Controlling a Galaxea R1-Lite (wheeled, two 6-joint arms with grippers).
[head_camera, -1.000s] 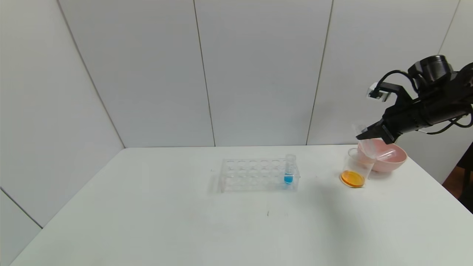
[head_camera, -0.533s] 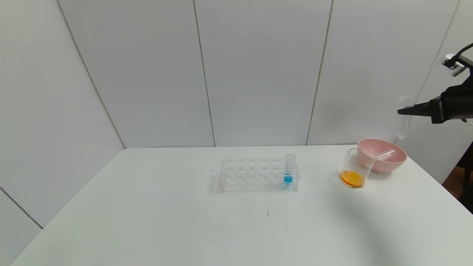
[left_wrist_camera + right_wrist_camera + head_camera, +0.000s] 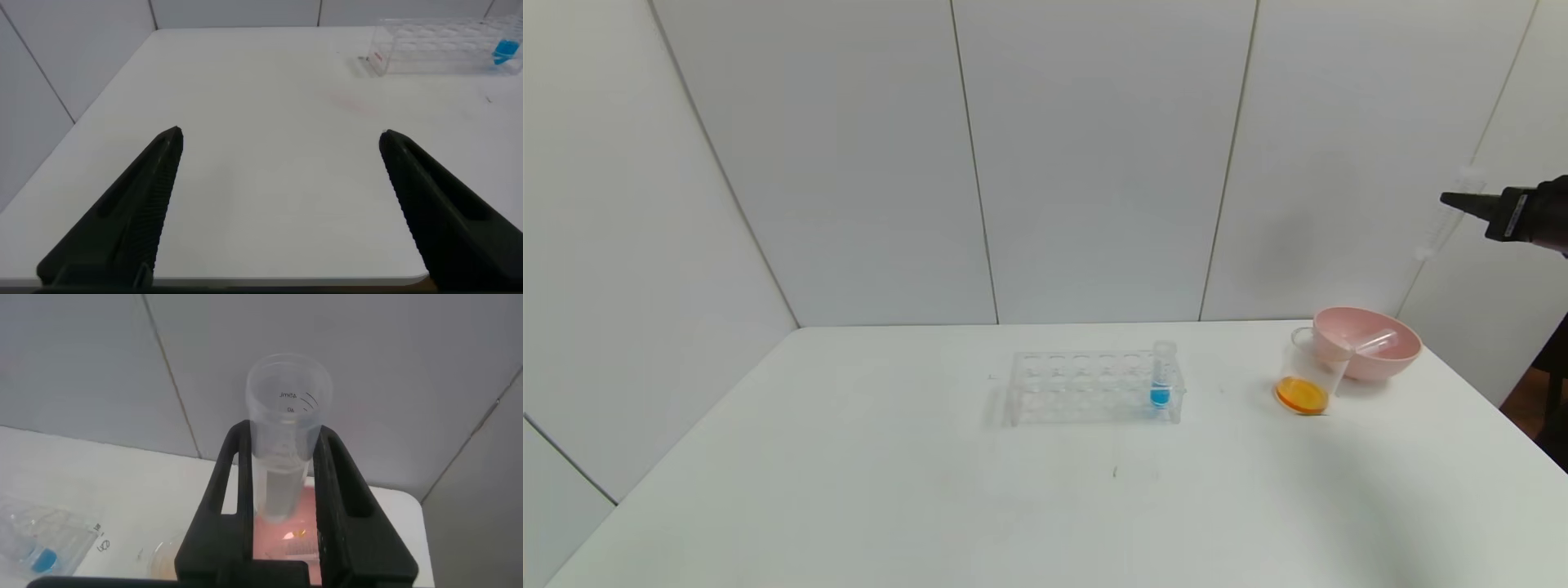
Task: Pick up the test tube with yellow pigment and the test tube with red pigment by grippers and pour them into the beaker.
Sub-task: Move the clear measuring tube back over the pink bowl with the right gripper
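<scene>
My right gripper [image 3: 1451,198] is raised high at the far right, above and in front of the pink bowl. It is shut on an empty clear test tube [image 3: 286,433], faint in the head view [image 3: 1441,227]. A second empty clear tube [image 3: 1376,341] lies tilted in the bowl. No tube shows yellow or red liquid, so I cannot tell which is which. The beaker [image 3: 1305,384] stands just left of the bowl with orange liquid at its bottom; it also shows in the right wrist view [image 3: 159,559]. My left gripper [image 3: 279,137] is open and empty short of the table's front edge, facing its left part.
The pink bowl [image 3: 1388,359] stands at the table's right rear, and shows below the held tube in the right wrist view [image 3: 282,535]. A clear tube rack [image 3: 1086,388] stands mid-table with a blue-liquid tube [image 3: 1161,384] at its right end. The table edge is close on the right.
My right gripper has risen and swung right, from just over the beaker and bowl to high at the picture's right edge, with the empty tube still in it. Nothing on the table moved.
</scene>
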